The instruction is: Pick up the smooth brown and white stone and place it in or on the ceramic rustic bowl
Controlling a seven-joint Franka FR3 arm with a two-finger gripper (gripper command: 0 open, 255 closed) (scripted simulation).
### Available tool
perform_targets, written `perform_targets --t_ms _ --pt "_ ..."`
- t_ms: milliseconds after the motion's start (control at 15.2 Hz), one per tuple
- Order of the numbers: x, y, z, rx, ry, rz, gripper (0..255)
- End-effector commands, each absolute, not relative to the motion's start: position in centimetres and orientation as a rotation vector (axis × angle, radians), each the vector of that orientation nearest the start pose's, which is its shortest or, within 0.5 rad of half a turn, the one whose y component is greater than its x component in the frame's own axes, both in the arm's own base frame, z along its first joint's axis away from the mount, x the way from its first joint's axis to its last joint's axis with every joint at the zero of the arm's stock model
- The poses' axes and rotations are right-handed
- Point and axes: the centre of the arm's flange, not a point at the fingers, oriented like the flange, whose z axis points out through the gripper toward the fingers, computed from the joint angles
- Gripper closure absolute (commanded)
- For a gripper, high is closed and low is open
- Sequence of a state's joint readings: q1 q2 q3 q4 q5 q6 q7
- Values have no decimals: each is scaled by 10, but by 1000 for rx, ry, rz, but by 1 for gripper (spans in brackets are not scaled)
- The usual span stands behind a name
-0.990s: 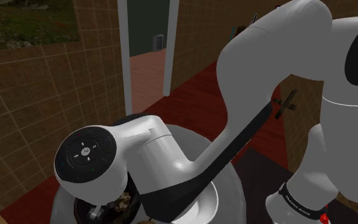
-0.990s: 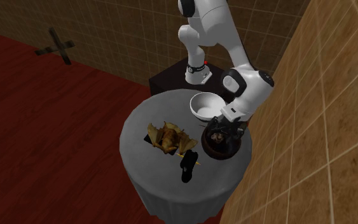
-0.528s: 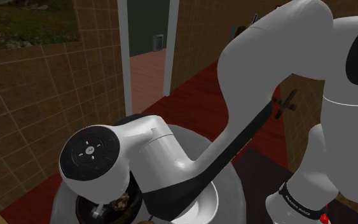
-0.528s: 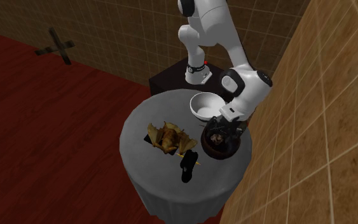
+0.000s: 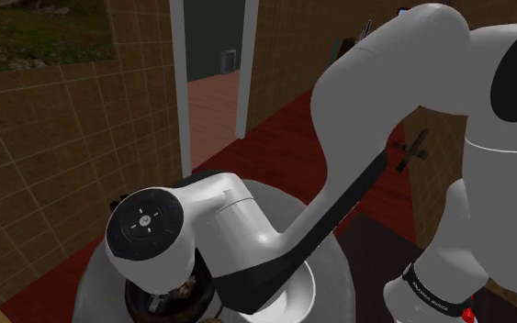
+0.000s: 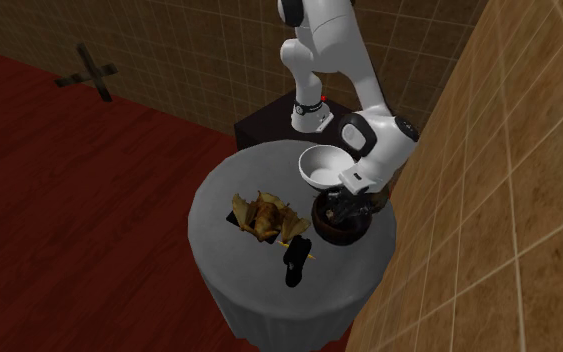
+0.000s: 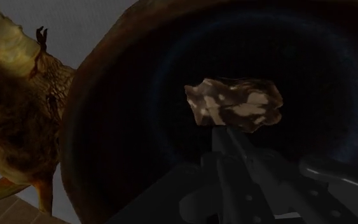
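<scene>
The brown and white stone (image 7: 234,105) lies inside the dark, rustic bowl (image 7: 107,127), just beyond my fingertips. My black gripper (image 7: 234,137) hangs over the bowl, its fingers met with nothing between them; the stone rests free of them. In the second exterior view the hand (image 6: 347,205) hovers above the dark bowl (image 6: 341,230) at the round table's right side. In the shoulder view the white wrist covers most of the bowl (image 5: 141,298), with a bit of the stone (image 5: 187,289) showing under it.
A white bowl (image 6: 319,165) stands next to the dark bowl, toward the stand. A brown leafy object (image 6: 264,215) lies mid-table and a small black thing (image 6: 296,262) sits near the front of the grey round table (image 6: 229,250). A tiled wall runs close by.
The fingers have gone from open to shut. The hand has stayed low and shifted toward the white bowl, while the stone stays in the dark bowl.
</scene>
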State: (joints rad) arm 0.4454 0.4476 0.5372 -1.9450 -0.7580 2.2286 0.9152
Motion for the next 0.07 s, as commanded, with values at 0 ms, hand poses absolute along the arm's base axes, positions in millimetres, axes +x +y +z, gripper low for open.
perform_targets --t_ms 0 --pt "367 483 263 -3275 -883 -394 255"
